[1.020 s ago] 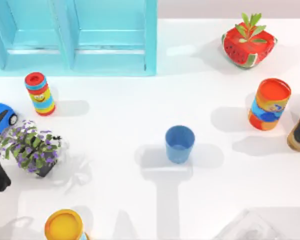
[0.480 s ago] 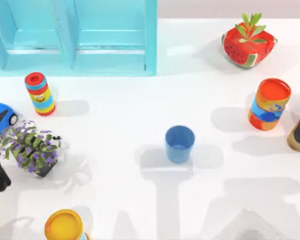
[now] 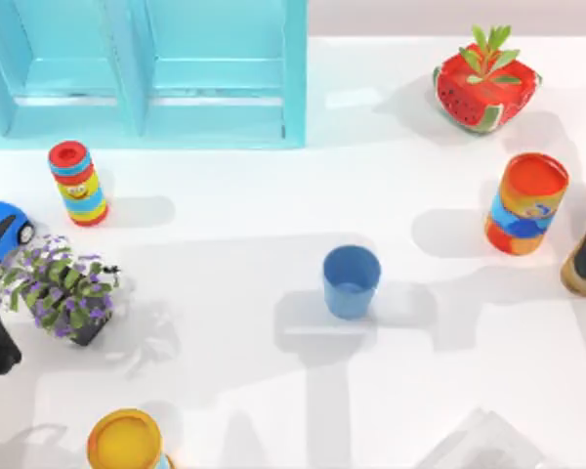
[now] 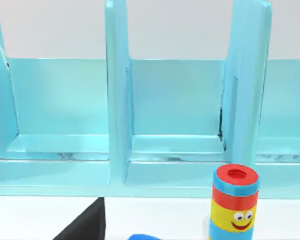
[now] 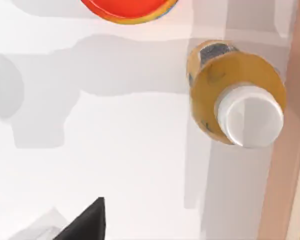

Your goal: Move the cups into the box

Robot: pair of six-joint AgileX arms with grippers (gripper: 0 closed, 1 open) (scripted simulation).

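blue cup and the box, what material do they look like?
Blue cup: likely matte plastic, judging by its uniform colour and lack of sharp glints. Box: looks like painted wood or plastic with a semi-gloss finish; its floor carries soft sheen in the left wrist view. Rendered, so uncertain.

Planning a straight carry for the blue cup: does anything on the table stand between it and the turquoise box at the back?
Nothing visible does. The plain blue tapered cup stands alone mid-table, with bare white table between it and the turquoise compartmented box at the back left. The striped rainbow cylinder stands well left of that path.
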